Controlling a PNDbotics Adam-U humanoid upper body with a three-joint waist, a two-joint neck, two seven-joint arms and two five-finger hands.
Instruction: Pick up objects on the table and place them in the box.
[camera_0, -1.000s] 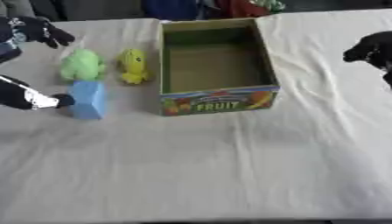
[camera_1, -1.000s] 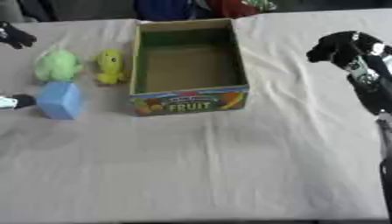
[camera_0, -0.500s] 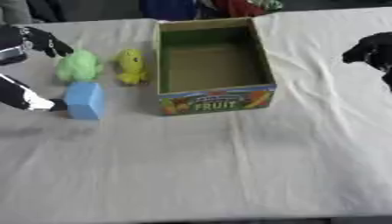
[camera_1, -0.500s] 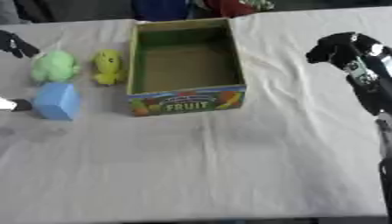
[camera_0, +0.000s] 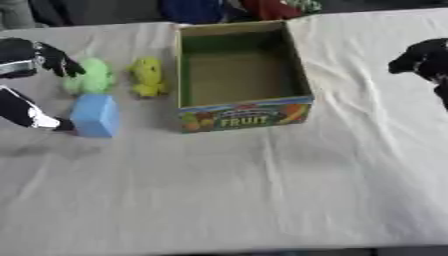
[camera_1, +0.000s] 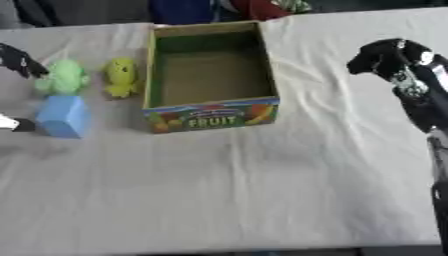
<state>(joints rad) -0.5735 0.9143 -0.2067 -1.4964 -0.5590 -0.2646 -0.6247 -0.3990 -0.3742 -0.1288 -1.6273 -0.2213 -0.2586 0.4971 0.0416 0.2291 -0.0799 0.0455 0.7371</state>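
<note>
Our left hand (camera_0: 35, 57) has moved in toward the green toy (camera_0: 90, 77); its spread, released fingers now bracket it and the blue block (camera_0: 94, 115). Nothing is grasped; the box (camera_0: 238, 116) remains empty. Our right hand (camera_1: 385, 54) idles open.

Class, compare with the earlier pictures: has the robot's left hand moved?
Yes. The left hand has come closer to the green toy, its fingers now at the toy's left side, while the box has stayed put.
</note>
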